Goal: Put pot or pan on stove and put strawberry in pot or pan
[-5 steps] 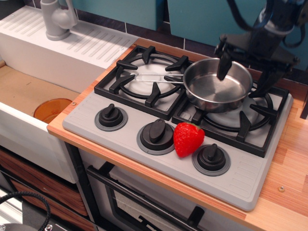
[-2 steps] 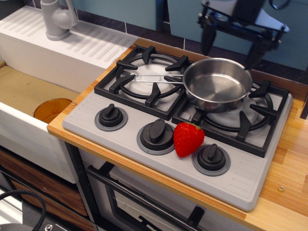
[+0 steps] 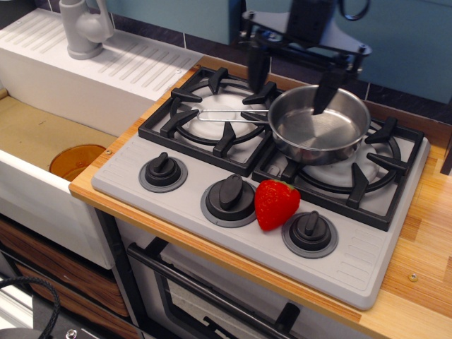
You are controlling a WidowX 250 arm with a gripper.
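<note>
The shiny steel saucepan [image 3: 319, 126] sits on the right burner grate of the grey stove [image 3: 191, 194], its thin wire handle [image 3: 222, 114] lying left across the left grate. The pan holds nothing. The red strawberry [image 3: 275, 203] with green leaves lies on the stove's front panel between the middle knob and the right knob. My gripper [image 3: 291, 79] hangs open above the pan's back left rim, one black finger [image 3: 257, 68] over the left grate's back corner, the other finger over the pan's back edge. It holds nothing.
Three black knobs [image 3: 230, 193] line the stove's front. A white ribbed sink unit [image 3: 134, 67] with a grey tap [image 3: 83, 27] stands at the back left. An orange dish [image 3: 76, 160] lies in the basin at left. Bare wooden counter [image 3: 424, 233] runs along the right.
My gripper has moved left along the back of the stove, from above the pan's right side to above its back left rim. Pan and strawberry have not moved.
</note>
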